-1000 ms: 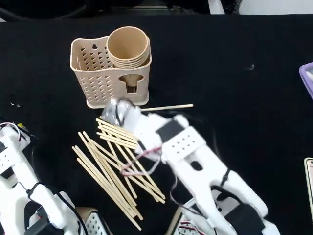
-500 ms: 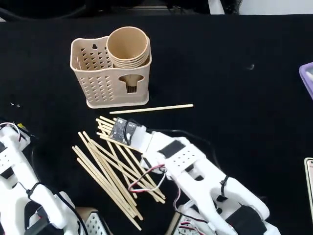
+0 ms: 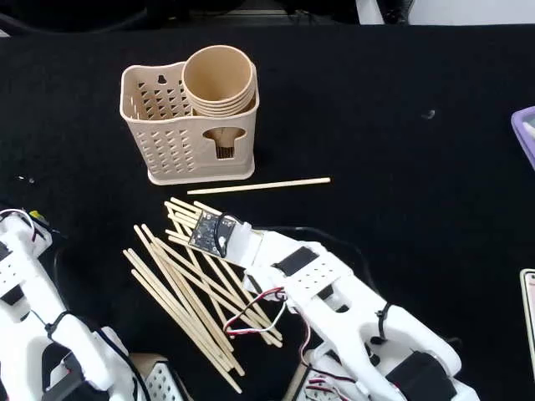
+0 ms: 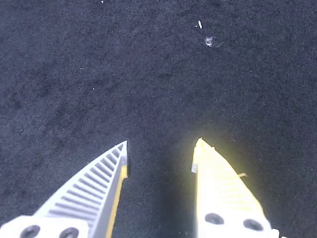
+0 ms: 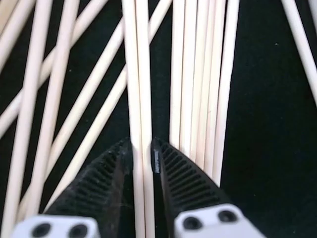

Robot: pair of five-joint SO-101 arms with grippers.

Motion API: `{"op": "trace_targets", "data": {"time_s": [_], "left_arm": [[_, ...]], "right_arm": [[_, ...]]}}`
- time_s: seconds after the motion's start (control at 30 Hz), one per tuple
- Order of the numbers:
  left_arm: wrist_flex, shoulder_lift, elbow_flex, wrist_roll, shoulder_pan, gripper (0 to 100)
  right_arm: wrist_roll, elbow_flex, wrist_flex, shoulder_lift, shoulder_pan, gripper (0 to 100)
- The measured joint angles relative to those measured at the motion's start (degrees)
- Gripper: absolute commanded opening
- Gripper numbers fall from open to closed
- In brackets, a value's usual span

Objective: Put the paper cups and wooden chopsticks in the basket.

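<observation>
Since a second ago, the right gripper (image 3: 209,233) has come away from the foot of the basket (image 3: 159,134) and moved nearer and lower, onto the far end of the pile of wooden chopsticks (image 3: 180,284).

Its two black fingers (image 5: 106,178) stand only a little way apart. Two sticks from the pile run straight between them. More sticks lie flat on either side of the fingers. Some cross each other and some lie in a neat row.

The pile sits on the black table (image 3: 401,167), near the front and a bit to the left, and fans out toward the near edge. One lone chopstick (image 3: 259,185) lies by itself between the pile and the basket, apart from both.

The basket stands upright at the far left. A stack of paper cups (image 3: 218,79) sits in its right part, with the top cup's mouth facing up.

At the near left is the other arm. The left gripper (image 4: 161,148) has its fingers spread wide over bare table. It holds nothing and touches nothing.

At the right edge of the table is a bit of a purple thing (image 3: 525,134).
</observation>
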State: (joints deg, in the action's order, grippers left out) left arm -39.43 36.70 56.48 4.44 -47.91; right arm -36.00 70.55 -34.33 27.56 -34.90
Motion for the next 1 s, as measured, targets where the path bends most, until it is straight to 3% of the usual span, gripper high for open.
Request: {"op": "trace_targets", "data": {"time_s": [0.27, 0.43, 0.7, 0.83, 1.0], "left_arm": [[0.00, 0.00, 0.00, 0.00, 0.00, 22], [0.00, 0.00, 0.00, 0.00, 0.00, 22], [0.00, 0.00, 0.00, 0.00, 0.00, 22], [0.00, 0.00, 0.00, 0.00, 0.00, 22], [0.00, 0.00, 0.00, 0.00, 0.00, 22]], "right_arm": [[-0.09, -1.23, -4.92, 3.16, 1.05, 1.0], [0.26, -2.11, -11.43, 16.00, 4.84, 1.0], [3.43, -2.11, -21.45, 40.00, 3.43, 1.1], [3.43, 0.79, -19.52, 41.14, 2.81, 2.5], [3.78, 5.89, -10.90, 33.49, 2.81, 14.1]]}}
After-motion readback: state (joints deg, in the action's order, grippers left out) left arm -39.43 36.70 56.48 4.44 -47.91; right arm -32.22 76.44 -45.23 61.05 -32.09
